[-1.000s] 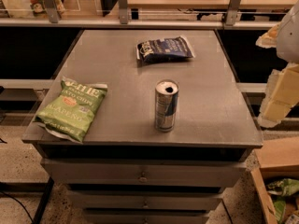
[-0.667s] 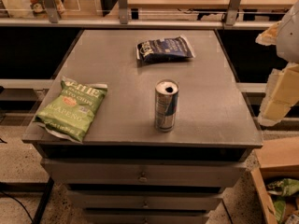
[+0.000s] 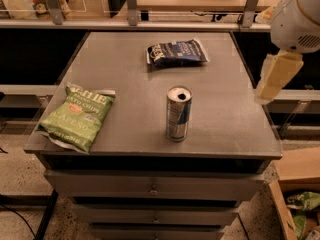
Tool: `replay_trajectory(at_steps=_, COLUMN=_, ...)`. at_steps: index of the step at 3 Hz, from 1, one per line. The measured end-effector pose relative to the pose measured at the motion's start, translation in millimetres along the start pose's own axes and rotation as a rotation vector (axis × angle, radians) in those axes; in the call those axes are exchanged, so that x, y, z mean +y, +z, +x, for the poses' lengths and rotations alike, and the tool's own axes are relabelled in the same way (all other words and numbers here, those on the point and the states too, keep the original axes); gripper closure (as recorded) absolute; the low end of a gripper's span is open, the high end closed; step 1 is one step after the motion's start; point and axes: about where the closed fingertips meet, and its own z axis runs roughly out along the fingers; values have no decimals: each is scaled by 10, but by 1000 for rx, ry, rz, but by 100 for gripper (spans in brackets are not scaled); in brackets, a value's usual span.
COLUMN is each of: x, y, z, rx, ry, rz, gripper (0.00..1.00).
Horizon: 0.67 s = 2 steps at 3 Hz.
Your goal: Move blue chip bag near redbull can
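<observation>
The blue chip bag (image 3: 176, 53) lies flat at the far middle of the grey table top (image 3: 125, 84), dark navy with white lettering. The redbull can (image 3: 178, 114) stands upright near the table's front middle, well in front of the bag and apart from it. My gripper (image 3: 277, 77), a cream-coloured piece under a white round arm joint (image 3: 300, 16), hangs above the table's right edge. It is to the right of both bag and can and touches neither. Nothing shows in it.
A light-green jalapeno chip bag (image 3: 79, 115) lies at the table's front left corner, overhanging the edge. Drawers (image 3: 150, 186) sit below the top. A railing (image 3: 135, 24) runs behind the table. A wooden box (image 3: 297, 194) with green bags stands on the floor at the right.
My arm and gripper have moved left, in over the table's right edge. The bags and the can have not moved.
</observation>
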Motion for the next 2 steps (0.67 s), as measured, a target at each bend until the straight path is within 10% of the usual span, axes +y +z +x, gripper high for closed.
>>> replay_trajectory(at_steps=2, x=-1234, y=691, z=-216, rx=-53, ry=-57, rz=87, gripper=0)
